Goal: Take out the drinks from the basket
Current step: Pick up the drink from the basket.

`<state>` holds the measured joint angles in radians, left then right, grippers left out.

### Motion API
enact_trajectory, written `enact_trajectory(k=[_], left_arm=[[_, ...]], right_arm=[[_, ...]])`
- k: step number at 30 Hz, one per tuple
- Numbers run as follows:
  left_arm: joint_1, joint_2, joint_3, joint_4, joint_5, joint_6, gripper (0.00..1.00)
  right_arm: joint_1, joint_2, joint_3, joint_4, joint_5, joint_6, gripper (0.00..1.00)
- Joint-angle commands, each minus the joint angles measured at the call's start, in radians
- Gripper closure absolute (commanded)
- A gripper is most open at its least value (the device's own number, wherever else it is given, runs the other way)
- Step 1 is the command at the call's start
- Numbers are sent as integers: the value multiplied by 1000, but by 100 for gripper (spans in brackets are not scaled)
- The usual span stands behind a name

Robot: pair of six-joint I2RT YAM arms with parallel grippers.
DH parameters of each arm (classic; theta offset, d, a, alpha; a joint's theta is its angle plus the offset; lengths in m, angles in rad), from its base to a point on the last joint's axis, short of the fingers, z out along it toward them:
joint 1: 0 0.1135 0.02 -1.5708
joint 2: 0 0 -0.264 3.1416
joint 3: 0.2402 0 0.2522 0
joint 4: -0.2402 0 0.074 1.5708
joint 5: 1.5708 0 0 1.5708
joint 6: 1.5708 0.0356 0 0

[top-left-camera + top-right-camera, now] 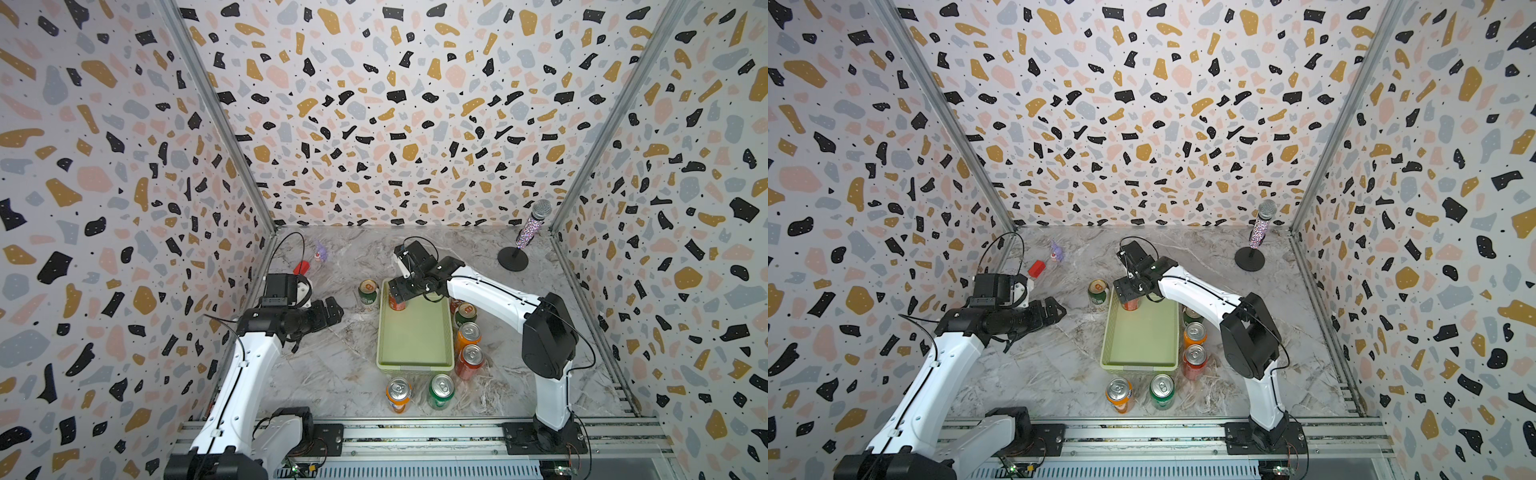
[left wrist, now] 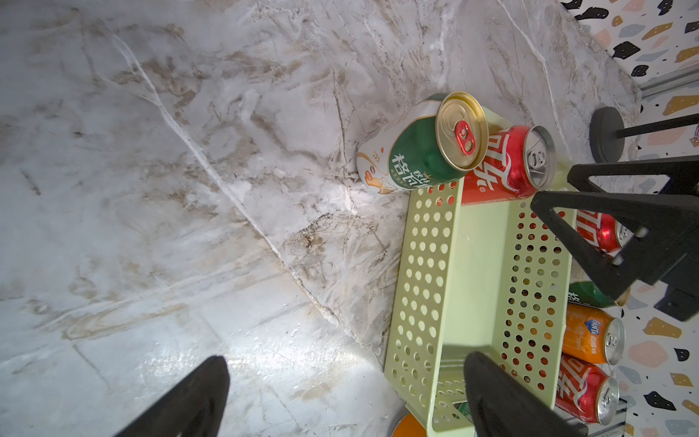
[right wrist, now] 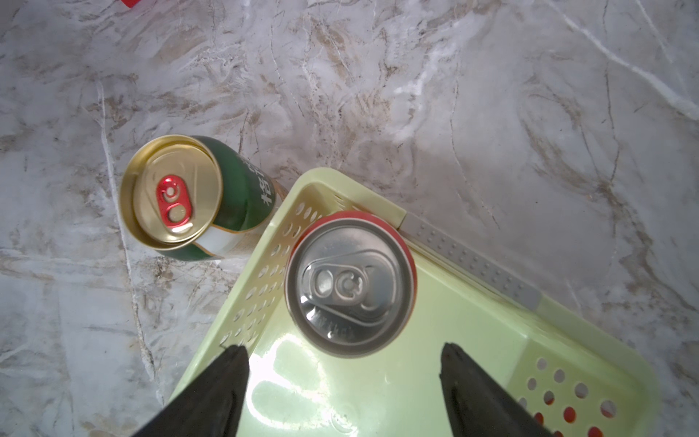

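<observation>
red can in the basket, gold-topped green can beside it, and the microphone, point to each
red can (image 3: 350,287): right wrist view, on its silver lid
gold-topped green can (image 3: 172,200): right wrist view, on its red pull tab
microphone (image 1: 528,230): in a top view, on its glittery handle

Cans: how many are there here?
8. Red can in the basket; dark green can left of it; four cans along its right, one mostly hidden; two cans in front.

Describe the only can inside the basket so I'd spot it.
Find the pale green basket on the marble table. In its far left corner stands the only can inside: red, silver top. Its neighbour just outside the wall is dark green with a gold top.
</observation>
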<state>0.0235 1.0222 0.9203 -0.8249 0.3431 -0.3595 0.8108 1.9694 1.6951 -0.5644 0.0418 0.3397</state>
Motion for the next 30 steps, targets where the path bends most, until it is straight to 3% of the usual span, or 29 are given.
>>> enact_trajectory(k=[1, 20, 26, 30], left_arm=[[4, -5, -13, 25, 5, -1, 0], [4, -7, -12, 25, 7, 1, 0], [4, -5, -12, 25, 5, 0, 0], [4, -4, -13, 26, 2, 0, 0]], right_arm=[[-4, 14, 16, -2, 4, -1, 16], [-4, 157, 129, 24, 2, -2, 19], [-4, 152, 104, 51, -11, 0, 31], [-3, 122, 75, 66, -13, -10, 46]])
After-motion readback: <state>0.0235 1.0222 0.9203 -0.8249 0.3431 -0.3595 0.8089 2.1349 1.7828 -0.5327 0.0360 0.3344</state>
